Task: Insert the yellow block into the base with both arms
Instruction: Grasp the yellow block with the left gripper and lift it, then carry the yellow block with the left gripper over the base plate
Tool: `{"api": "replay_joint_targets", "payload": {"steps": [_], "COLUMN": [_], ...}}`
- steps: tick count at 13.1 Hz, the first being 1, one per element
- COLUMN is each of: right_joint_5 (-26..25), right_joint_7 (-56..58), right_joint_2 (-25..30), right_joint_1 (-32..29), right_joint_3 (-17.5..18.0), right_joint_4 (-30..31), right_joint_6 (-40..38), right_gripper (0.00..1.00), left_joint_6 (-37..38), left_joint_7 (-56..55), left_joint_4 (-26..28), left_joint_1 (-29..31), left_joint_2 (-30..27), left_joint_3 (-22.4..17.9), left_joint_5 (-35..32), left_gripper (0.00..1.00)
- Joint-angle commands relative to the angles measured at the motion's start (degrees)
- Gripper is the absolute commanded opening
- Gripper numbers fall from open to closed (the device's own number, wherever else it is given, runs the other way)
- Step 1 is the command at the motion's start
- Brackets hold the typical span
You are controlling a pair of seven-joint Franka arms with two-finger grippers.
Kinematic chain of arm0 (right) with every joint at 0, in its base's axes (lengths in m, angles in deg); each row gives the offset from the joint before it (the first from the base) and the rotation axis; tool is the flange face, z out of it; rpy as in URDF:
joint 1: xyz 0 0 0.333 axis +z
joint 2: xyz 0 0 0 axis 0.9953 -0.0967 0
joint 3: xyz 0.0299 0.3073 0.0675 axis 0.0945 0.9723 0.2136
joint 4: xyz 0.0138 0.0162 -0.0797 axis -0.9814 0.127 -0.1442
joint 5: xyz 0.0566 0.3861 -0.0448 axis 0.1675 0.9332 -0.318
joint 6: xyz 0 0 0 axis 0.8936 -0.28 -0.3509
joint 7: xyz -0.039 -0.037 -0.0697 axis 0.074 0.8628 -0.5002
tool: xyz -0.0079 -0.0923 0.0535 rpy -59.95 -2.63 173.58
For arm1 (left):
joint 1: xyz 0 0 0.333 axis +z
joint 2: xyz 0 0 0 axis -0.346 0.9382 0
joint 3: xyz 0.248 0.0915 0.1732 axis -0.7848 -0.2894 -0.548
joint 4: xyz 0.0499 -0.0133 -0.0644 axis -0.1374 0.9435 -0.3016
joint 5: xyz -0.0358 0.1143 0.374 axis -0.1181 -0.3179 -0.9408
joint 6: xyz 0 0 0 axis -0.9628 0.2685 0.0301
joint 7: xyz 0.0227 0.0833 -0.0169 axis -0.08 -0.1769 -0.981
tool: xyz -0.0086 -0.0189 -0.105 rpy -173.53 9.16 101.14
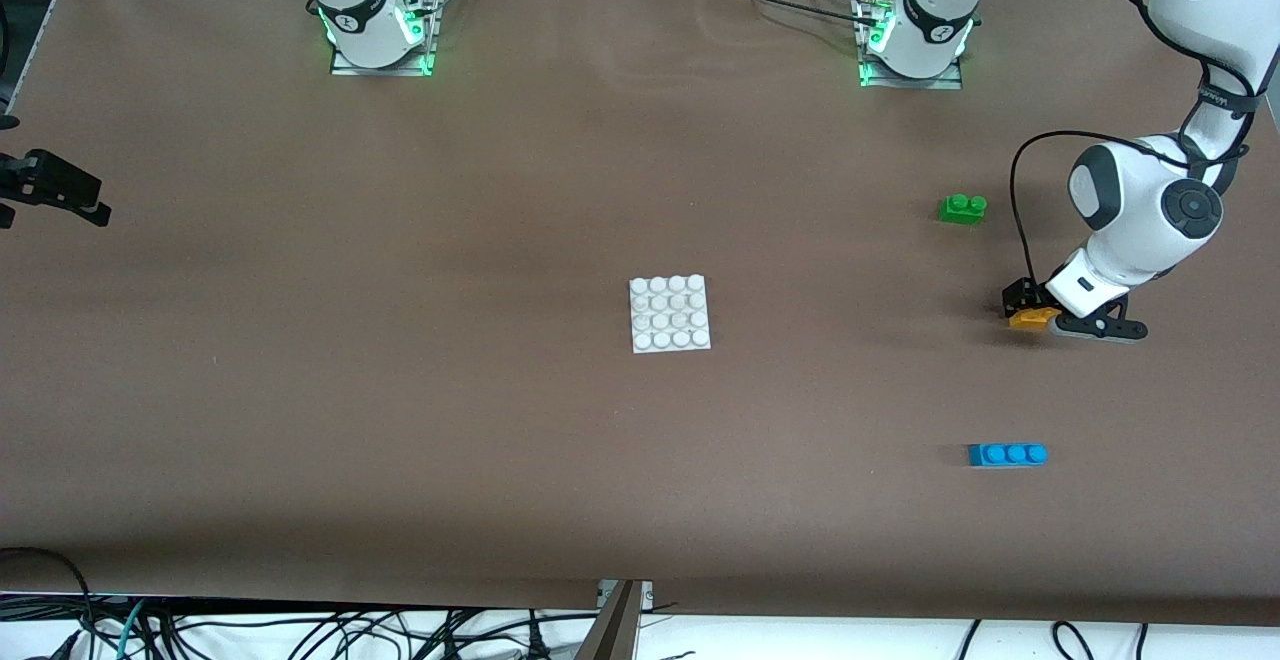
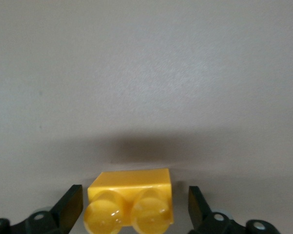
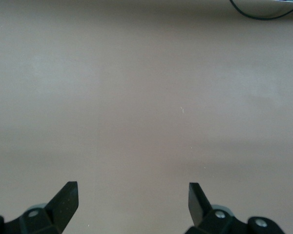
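Note:
The yellow block (image 1: 1034,318) lies on the table toward the left arm's end. My left gripper (image 1: 1030,310) is down around it, open. In the left wrist view the yellow block (image 2: 131,202) sits between the two fingers with a gap on each side, studs facing the camera; my left gripper (image 2: 132,207) does not touch it. The white base (image 1: 670,313) lies flat at the table's middle. My right gripper (image 3: 133,195) is open and empty over bare table; it waits at the right arm's end of the table (image 1: 55,190).
A green two-stud brick (image 1: 963,208) lies farther from the front camera than the yellow block. A blue three-stud brick (image 1: 1007,454) lies nearer to it. Cables hang along the table's near edge (image 1: 300,630).

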Motion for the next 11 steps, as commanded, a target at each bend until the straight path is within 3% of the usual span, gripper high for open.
{"api": "replay_joint_targets", "payload": {"steps": [1,2,3,5,7,11], "right_joint_5": [-0.6,-0.6,-0.51,-0.69,-1.04,-1.04], "right_joint_7": [0.6,0.16,-0.37,-0.37,-0.28,-0.28], "right_joint_2": [2.3,2.3,1.86,1.42,1.42,1.33], "right_joint_1": [-1.14,-1.05,-0.96,-0.61,-0.61,-0.43], "right_joint_3": [1.92,2.1,2.27,2.18,2.18,2.18], "right_joint_4": [1.98,1.98,1.64,1.28,1.19,1.19], "right_joint_6": [-1.1,-1.54,-1.63,-1.63,-1.63,-1.63], "right_gripper": [1.0,1.0,1.0,1.0,1.0,1.0], "left_joint_6": [-0.62,-0.62,-0.53,1.3,10.14,32.99], "left_joint_7": [1.15,0.89,0.36,0.36,0.1,-6.73], "left_joint_4": [-0.71,-0.88,-0.97,-1.93,-4.3,-16.24], "left_joint_1": [0.95,0.95,0.86,0.68,0.16,0.24], "left_joint_2": [0.83,0.83,0.48,-0.92,-4.77,-6.55], "left_joint_3": [0.19,0.19,0.27,0.71,2.63,10.54], "left_joint_5": [-1.03,-1.03,-1.03,-1.03,-0.94,-0.33], "left_gripper": [0.47,0.36,0.3,0.3,0.3,0.31]}}
